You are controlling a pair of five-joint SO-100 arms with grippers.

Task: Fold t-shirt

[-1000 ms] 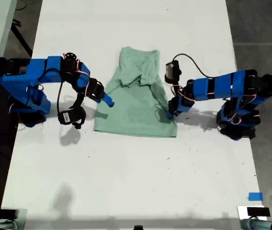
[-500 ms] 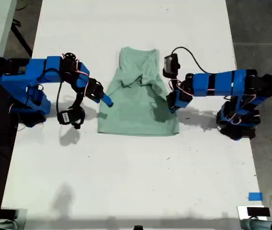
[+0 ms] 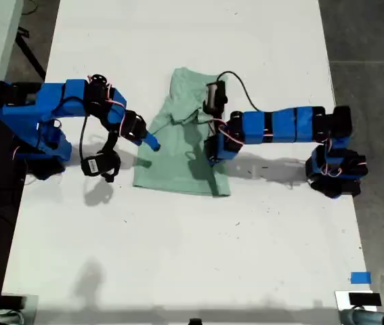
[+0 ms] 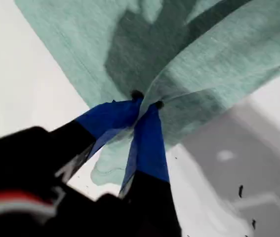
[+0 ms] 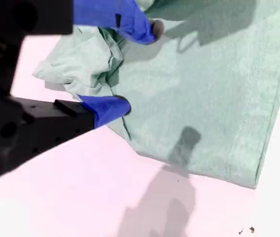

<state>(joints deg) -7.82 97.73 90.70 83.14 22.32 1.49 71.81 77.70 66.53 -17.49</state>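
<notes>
The pale mint-green t-shirt [image 3: 178,166] lies on the white table [image 3: 178,257], partly folded, with its neck end toward the far edge. My first gripper [image 3: 212,153] reaches in from the exterior view's right and is shut on the shirt's side edge, holding it above the body of the shirt. In the first wrist view the blue fingertips [image 4: 146,101] pinch the t-shirt [image 4: 219,54], which drapes away from them. My second gripper [image 3: 152,143] sits at the shirt's edge on the exterior view's left. It stands open [image 5: 130,66] above the shirt.
A blue tape mark [image 3: 360,277] lies near the table's front corner at the exterior view's right. Dark floor [image 3: 374,40] borders the table on that side. Both arm bases stand at the table's side edges.
My first gripper has carried the shirt's side edge toward the exterior view's left, over the shirt, so the cloth now looks narrower. The second arm has stayed in place.
</notes>
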